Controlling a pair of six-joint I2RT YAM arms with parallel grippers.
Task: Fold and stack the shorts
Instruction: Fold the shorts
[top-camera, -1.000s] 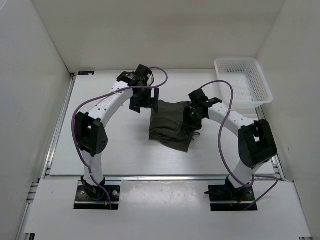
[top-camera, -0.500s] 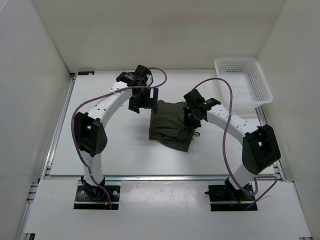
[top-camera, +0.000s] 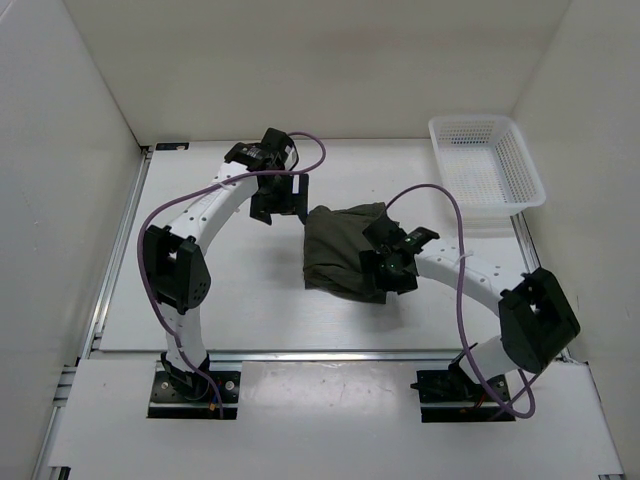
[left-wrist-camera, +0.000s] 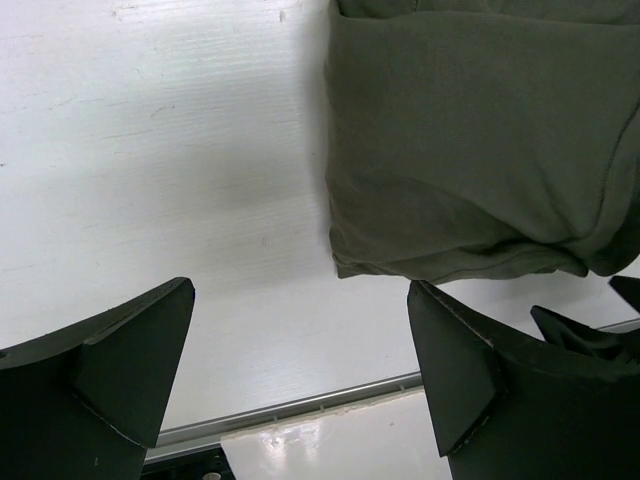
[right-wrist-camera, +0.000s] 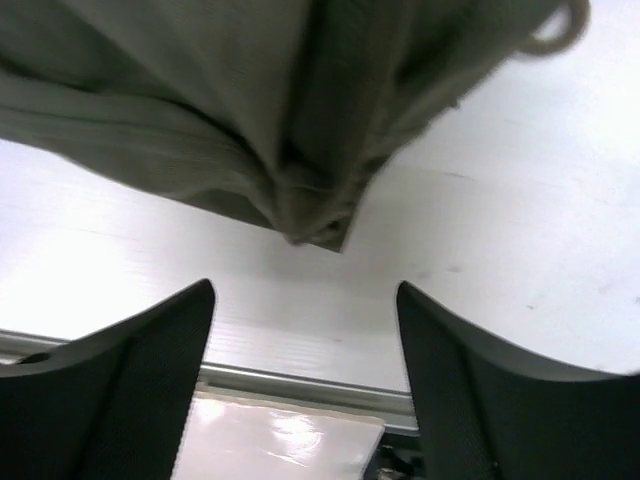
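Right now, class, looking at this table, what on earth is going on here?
A pair of dark olive-green fabric shorts lies as a folded bundle on the white table, between a robot's two end effectors. The left end effector hovers open by its far-left edge, holding nothing. The right end effector is open at its near-right corner, gripping nothing. A white plastic mesh basket stands at the far right.

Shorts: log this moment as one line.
shorts: folded bundle | left gripper: open, beside shorts | right gripper: open, at shorts' near corner, holding nothing
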